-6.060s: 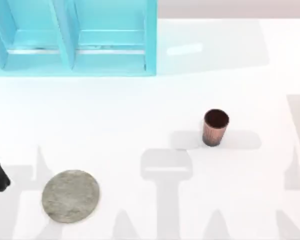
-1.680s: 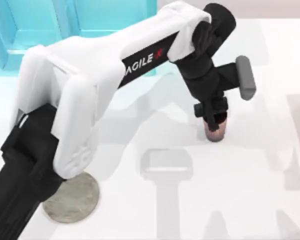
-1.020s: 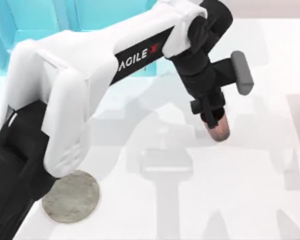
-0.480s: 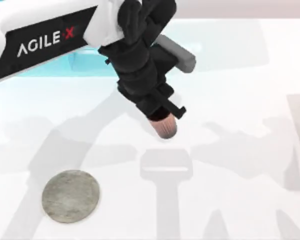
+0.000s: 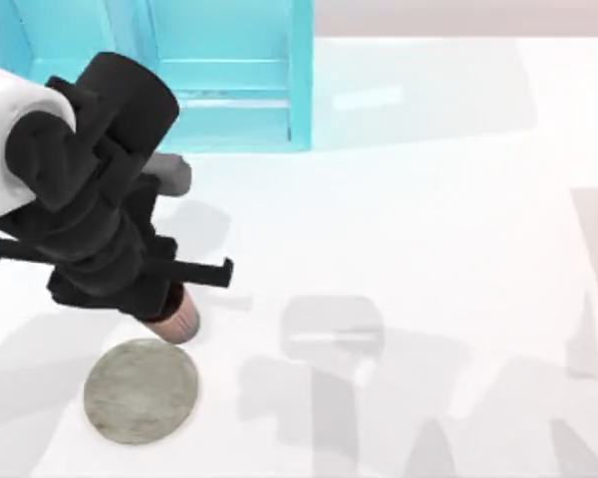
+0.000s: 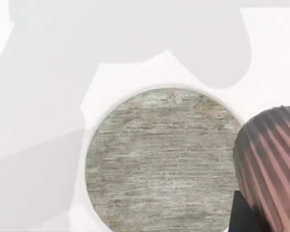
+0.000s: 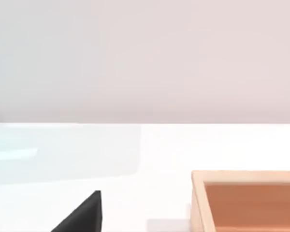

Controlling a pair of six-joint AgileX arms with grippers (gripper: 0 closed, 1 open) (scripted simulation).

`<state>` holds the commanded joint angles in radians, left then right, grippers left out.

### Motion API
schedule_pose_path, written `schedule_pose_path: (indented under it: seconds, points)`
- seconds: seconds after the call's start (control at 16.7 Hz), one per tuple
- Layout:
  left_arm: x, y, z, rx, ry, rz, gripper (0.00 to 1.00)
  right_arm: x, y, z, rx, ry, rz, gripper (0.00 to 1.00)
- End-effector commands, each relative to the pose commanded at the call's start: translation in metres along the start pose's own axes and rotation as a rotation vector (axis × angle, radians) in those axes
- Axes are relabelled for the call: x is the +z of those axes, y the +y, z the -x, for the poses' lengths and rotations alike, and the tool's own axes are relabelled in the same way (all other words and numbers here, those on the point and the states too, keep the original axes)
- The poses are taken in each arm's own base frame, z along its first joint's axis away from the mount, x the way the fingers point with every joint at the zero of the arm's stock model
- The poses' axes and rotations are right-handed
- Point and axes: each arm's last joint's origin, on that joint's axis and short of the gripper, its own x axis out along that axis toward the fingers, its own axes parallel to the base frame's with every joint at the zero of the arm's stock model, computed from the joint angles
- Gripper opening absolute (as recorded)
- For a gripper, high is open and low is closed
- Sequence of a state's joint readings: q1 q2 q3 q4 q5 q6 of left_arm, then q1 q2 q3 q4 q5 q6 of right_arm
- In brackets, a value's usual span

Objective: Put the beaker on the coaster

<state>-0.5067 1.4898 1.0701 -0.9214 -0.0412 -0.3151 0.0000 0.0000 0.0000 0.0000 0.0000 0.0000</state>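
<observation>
Your left gripper (image 5: 169,314) is clamped on the beaker (image 5: 174,322), held clear of the table (image 5: 429,199); the coaster (image 5: 141,390) lies just beyond the fingertips, untouched.

The coaster (image 6: 162,162) lies flat on the white bench (image 6: 38,72), a mottled grey disc seen almost whole. The beaker (image 6: 270,164), ribbed and copper-brown, overlaps the coaster's edge and looks to hang above it, though contact cannot be told. A dark piece, probably the left tool's finger (image 6: 244,217), sits against the beaker's side.
</observation>
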Motion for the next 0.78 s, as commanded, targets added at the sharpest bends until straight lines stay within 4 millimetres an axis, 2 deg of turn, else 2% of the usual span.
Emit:
schedule_pose_path:
  seconds: [0.12, 0.24, 0.6, 0.78]
  points:
    - [-0.019, 0.012, 0.001, 0.028, -0.017, 0.102, 0.0, 0.0, 0.0, 0.0, 0.0, 0.0, 0.0, 1.0]
    - [-0.029, 0.018, 0.0, 0.044, -0.026, 0.156, 0.0, 0.0, 0.0, 0.0, 0.0, 0.0, 0.0, 1.0]
    - [-0.031, 0.018, -0.002, 0.047, -0.019, 0.157, 0.0, 0.0, 0.0, 0.0, 0.0, 0.0, 0.0, 1.0]
    - [-0.032, 0.017, -0.022, 0.053, -0.002, 0.158, 0.0, 0.0, 0.0, 0.0, 0.0, 0.0, 0.0, 1.0]
